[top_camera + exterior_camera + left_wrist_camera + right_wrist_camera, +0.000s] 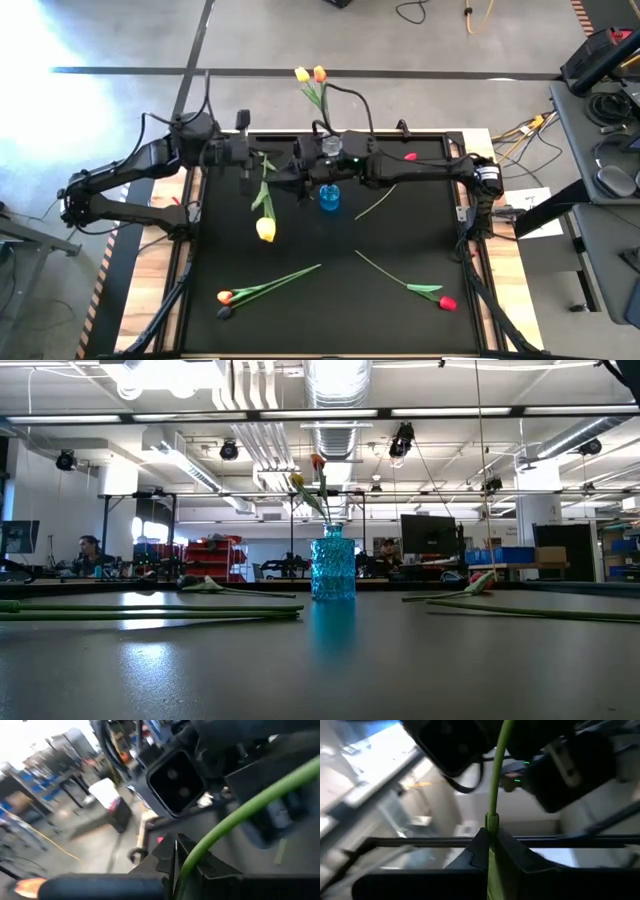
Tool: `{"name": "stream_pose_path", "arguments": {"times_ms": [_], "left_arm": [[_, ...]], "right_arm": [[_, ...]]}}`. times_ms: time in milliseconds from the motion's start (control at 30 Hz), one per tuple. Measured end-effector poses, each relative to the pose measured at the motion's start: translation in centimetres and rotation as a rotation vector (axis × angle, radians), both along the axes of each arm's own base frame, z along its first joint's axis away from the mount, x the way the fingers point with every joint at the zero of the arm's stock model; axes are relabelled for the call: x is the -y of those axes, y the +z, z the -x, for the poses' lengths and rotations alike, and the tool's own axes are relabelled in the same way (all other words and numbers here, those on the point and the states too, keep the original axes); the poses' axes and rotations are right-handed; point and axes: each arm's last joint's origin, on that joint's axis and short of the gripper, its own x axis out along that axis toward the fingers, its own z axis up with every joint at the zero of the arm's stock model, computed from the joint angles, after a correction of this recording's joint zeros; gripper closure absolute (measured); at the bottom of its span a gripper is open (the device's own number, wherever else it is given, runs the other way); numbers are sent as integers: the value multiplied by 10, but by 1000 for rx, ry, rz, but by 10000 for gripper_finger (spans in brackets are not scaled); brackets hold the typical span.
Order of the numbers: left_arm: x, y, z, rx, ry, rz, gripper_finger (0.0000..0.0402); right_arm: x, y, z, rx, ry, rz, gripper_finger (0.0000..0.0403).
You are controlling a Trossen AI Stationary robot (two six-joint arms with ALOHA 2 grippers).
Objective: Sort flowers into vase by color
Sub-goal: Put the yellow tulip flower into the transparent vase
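Observation:
A yellow tulip (265, 230) shows in the high view left of the blue glass vase (329, 197), its stem running toward the table's far edge, up to where my two grippers meet. My left gripper (258, 165) and my right gripper (285, 172) face each other there, each shut on a green stem. That stem seems to be this tulip's. The tulip and both grippers are out of the low view. The vase (333, 565) holds a yellow and an orange tulip (310, 75) that lean toward the far edge (312, 472). My left gripper (176, 865) pinches a green stem (197, 852) between its two fingers. The stem runs on from the fingers across the other arm's wrist. In the high view the hold lies near the stem's free end, and the head points toward the near edge. My right gripper (489, 845) pinches a green stem (491, 820) between its two fingers, at a small joint in the stem. The stem runs straight on past the fingertips toward the other arm.
An orange tulip and a dark one lie near the table's near left corner and a red tulip (425, 292) near the near right. A loose stem (375, 205) lies right of the vase, with a red head (410, 157) behind it. People sit at desks far behind (90, 550).

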Motion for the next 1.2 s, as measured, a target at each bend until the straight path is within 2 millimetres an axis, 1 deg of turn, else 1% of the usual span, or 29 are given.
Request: {"name": "stream_pose_path", "arguments": {"times_ms": [67, 133, 333, 500, 600, 667, 767, 867, 1033, 1133, 1200], "left_arm": [[-2, -4, 0, -18, -13, 50, 401], [-4, -8, 1, -40, -25, 92, 401], [-15, -21, 3, -63, -85, 201, 401], [-22, -30, 2, -84, -109, 241, 401], [-25, -32, -3, -86, -125, 256, 401], [-27, -33, -8, -75, -122, 277, 401], [-35, -35, -18, -38, -106, 319, 401], [-45, -37, -35, 24, -92, 356, 401], [-69, -48, -66, 146, -66, 444, 401], [-87, -58, -82, 215, -39, 460, 401], [-101, -64, -89, 272, -7, 475, 401]], "right_arm": [[4, -3, 0, -25, 4, 55, 370], [8, -6, 1, -39, 10, 91, 346], [21, -7, 3, -39, -26, 162, 256], [33, -2, 9, -28, -45, 203, 194], [40, 4, 15, -3, -20, 254, 170], [47, 12, 24, 5, 2, 303, 159], [61, 22, 42, -13, 18, 404, 156], [74, 31, 69, -88, 11, 514, 168], [87, 54, 131, -210, -61, 731, 214], [89, 69, 165, -257, -154, 856, 246], [88, 79, 185, -277, -217, 926, 266]]}}
